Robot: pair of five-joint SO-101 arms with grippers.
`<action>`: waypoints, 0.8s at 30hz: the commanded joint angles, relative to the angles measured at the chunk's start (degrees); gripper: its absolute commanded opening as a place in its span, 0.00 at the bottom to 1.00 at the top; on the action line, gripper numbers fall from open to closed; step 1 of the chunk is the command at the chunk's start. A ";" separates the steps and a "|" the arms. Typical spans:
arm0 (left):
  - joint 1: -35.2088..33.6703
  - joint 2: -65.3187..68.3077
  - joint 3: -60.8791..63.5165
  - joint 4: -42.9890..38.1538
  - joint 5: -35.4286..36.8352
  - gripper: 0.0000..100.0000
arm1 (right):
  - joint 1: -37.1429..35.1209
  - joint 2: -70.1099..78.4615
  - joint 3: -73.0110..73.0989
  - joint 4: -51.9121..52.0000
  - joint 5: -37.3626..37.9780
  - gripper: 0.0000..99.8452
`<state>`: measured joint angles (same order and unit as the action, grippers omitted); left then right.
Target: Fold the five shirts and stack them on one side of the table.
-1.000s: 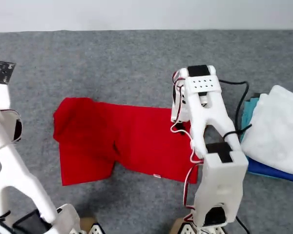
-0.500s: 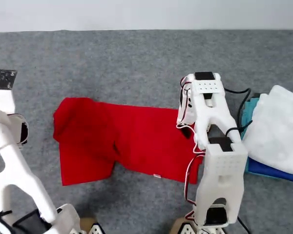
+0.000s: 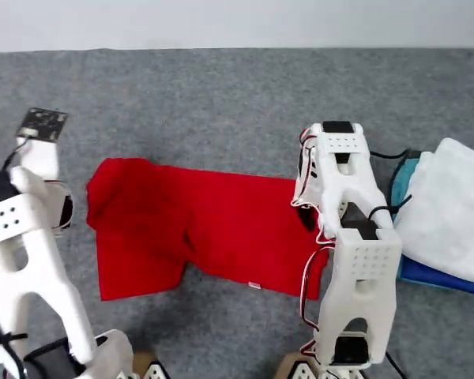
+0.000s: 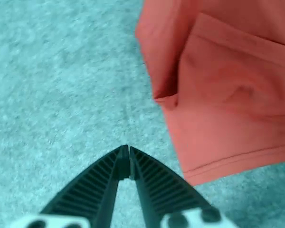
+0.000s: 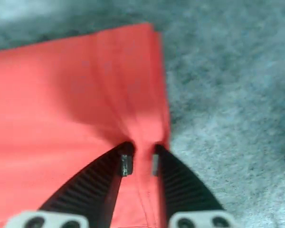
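The left gripper (image 4: 128,154) hangs over bare table just beside the red shirt (image 3: 197,225), its fingers pressed together on nothing. The right gripper (image 5: 139,164) is down on the shirt near its edge on the pile's side, fingers nipped on a raised ridge of the cloth. The shirt lies spread on the table's (image 3: 221,103) grey felt, with a pale wall (image 3: 237,24) behind. From above, the right arm (image 3: 351,245) covers that edge, and the white and blue folded pile (image 3: 450,205) is cut off.
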<state>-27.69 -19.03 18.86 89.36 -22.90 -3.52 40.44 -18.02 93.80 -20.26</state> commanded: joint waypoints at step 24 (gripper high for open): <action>0.97 -1.93 0.13 -1.93 0.44 0.00 | -1.10 -13.14 -0.26 -10.07 5.63 0.01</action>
<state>-27.08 -19.03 19.21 88.57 -22.90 -4.22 31.03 -17.76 85.63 -15.25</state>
